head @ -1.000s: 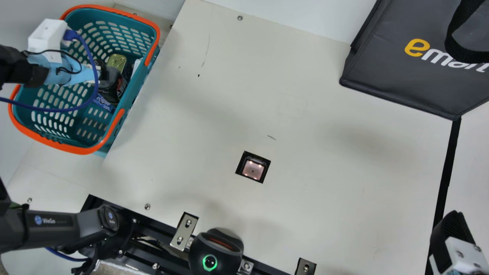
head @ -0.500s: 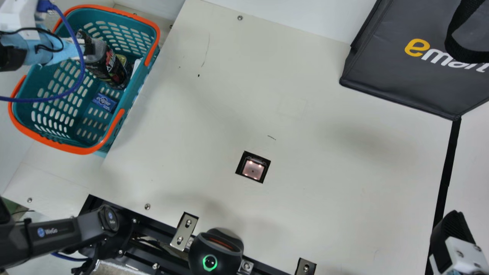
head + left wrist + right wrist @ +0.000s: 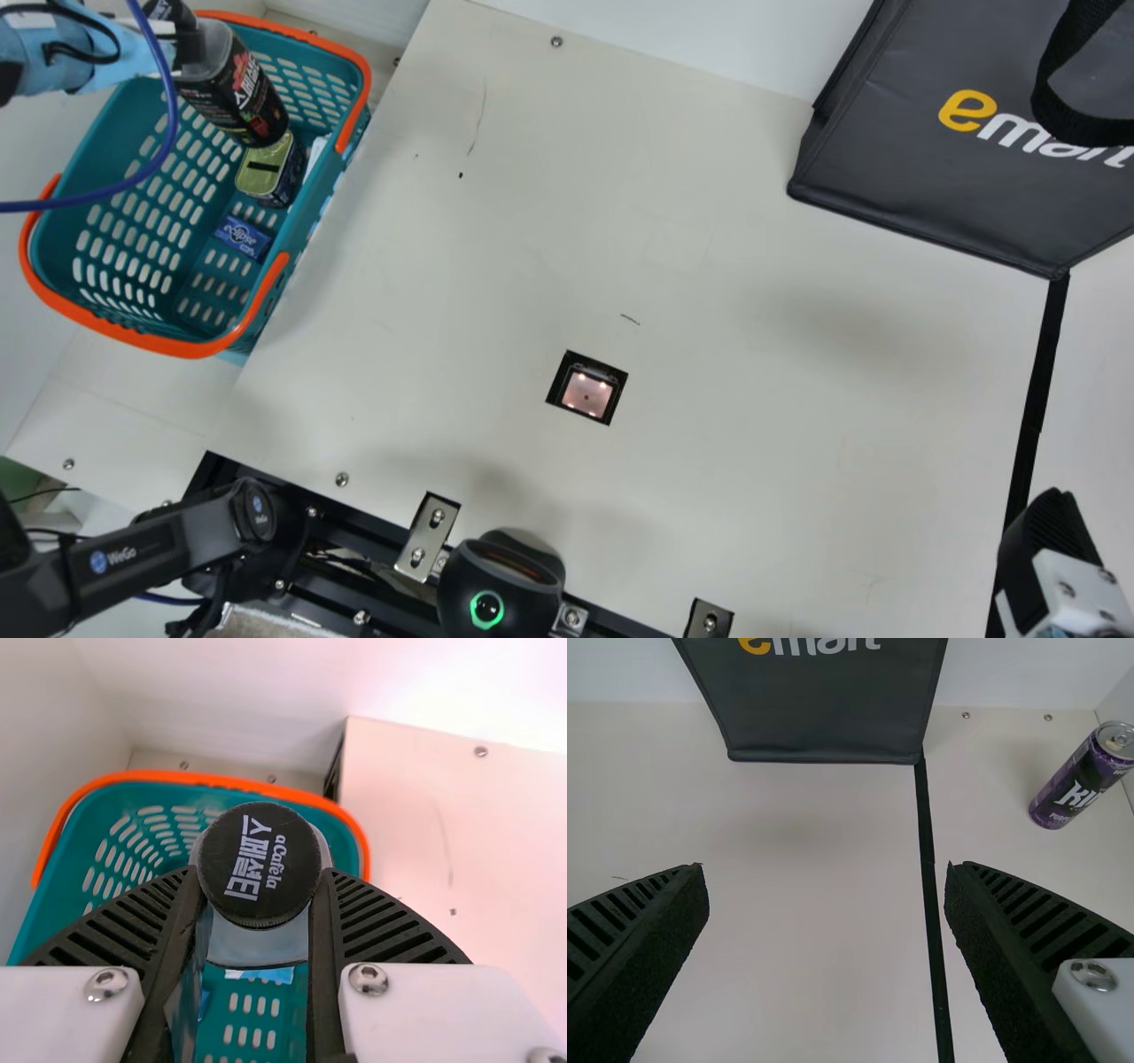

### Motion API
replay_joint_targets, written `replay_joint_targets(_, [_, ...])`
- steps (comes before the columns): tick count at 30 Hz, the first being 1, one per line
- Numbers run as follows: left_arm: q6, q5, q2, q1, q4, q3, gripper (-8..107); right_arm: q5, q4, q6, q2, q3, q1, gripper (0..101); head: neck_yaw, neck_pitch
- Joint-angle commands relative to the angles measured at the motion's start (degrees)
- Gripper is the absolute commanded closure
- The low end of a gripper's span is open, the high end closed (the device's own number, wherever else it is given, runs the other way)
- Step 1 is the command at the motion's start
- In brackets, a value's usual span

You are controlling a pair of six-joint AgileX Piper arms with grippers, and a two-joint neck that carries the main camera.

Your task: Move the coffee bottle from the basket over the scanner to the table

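Note:
My left gripper is at the main view's upper left, shut on the neck end of the dark coffee bottle, which hangs tilted over the teal basket. In the left wrist view, the bottle's black cap sits between the fingers of my left gripper. The scanner window lies in the cream table. My right gripper is at the main view's lower right; in the right wrist view this gripper stands open with nothing between its fingers.
A green-lidded tin and a blue eclipse pack lie in the basket. A dark bag stands at the back right. A black scanner is at the front edge. A purple can stands beyond the black strip.
My left gripper has lifted the bottle up and toward the main view's upper left, uncovering the tin and the blue pack. The right gripper has not moved.

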Motion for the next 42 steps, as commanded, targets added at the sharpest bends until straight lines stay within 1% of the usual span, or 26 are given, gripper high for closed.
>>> replay_joint_targets(1, [-0.41,0.69,-0.59,-0.89,0.11,-0.78,107,0.0,0.0,0.0,0.0,0.0,0.0,6,0.14,-1.75])
replay_joint_targets(5, [-1.6,1.95,-2.28,-3.48,0.71,-1.72,107,0.0,0.0,0.0,0.0,0.0,0.0,6,0.14,-1.75])
replay_joint_targets(9, [-3.4,2.58,-4.13,-7.08,2.03,-1.66,107,0.0,0.0,0.0,0.0,0.0,0.0,6,0.14,-1.75])
replay_joint_targets(14, [-6.29,2.55,-6.23,-12.59,4.54,-0.48,107,0.0,0.0,0.0,0.0,0.0,0.0,6,0.14,-1.75])
replay_joint_targets(20, [-11.17,1.24,-7.68,-20.13,8.79,1.88,107,0.12,0.0,0.0,0.0,0.0,0.0,6,0.14,-1.75])
replay_joint_targets(31, [-21.79,-4.04,-6.33,-31.91,16.96,6.82,107,0.12,0.0,0.0,0.0,0.0,0.0,6,0.14,-1.75])
replay_joint_targets(42, [-29.37,-11.29,-4.25,-39.38,21.84,11.65,107,0.12,0.0,0.0,0.0,0.0,0.0,6,0.14,-1.75])
